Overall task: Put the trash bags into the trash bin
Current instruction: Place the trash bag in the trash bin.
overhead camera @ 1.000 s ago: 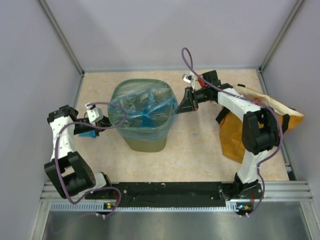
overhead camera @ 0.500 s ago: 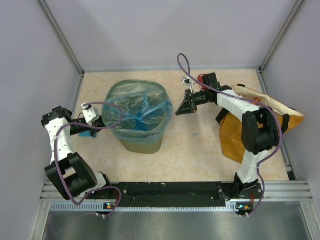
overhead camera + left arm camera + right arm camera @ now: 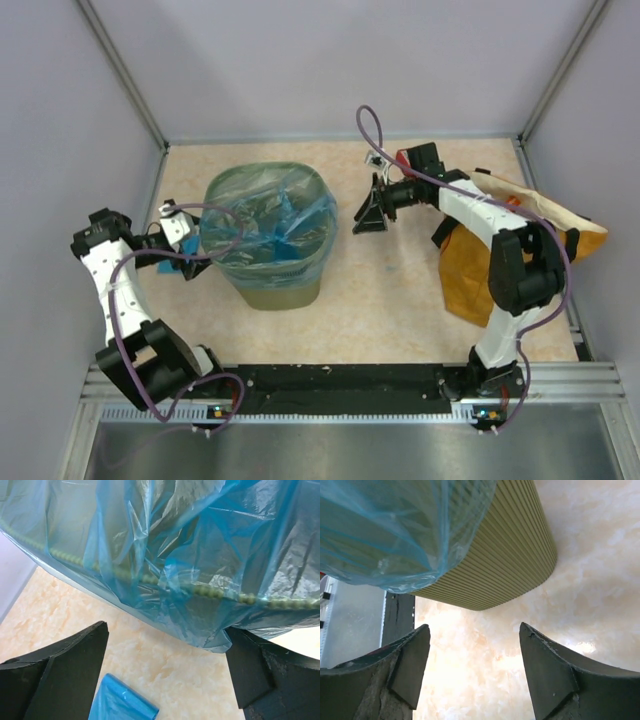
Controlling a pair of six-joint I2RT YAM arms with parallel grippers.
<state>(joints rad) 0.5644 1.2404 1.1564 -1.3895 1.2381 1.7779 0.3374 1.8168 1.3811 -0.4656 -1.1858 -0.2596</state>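
From above, the bin (image 3: 282, 290) is seen standing on the bench (image 3: 390, 290), left of centre. A blue bag (image 3: 290, 225) is spread inside it, with the film turned out over the rim. The left pincer (image 3: 193, 262) is held just beside the bin's left side, its jaws parted and nothing gripped. The right pincer (image 3: 369, 215) is held apart from the bin's right side and pointed toward it, also parted and empty. An orange sack (image 3: 465, 275) is laid at the right, partly under the right arm.

In the left wrist view, the left pincer (image 3: 165, 630) is shown wide open. The bag (image 3: 200, 545) fills the upper part of the view, and the bin's rim (image 3: 220, 592) is seen through the film as a beaded green line. The bag's loose hem hangs between the fingertips but is not clamped. A folded bag (image 3: 120, 707) is seen lying flat on the bench (image 3: 170, 675) below the pincer, near the left finger.

In the right wrist view, the right pincer (image 3: 474, 627) is shown open with only bench (image 3: 590, 555) between its fingers. The ribbed wall of the bin (image 3: 505, 555) is seen ahead, with the bag (image 3: 385, 535) hanging over its upper edge.
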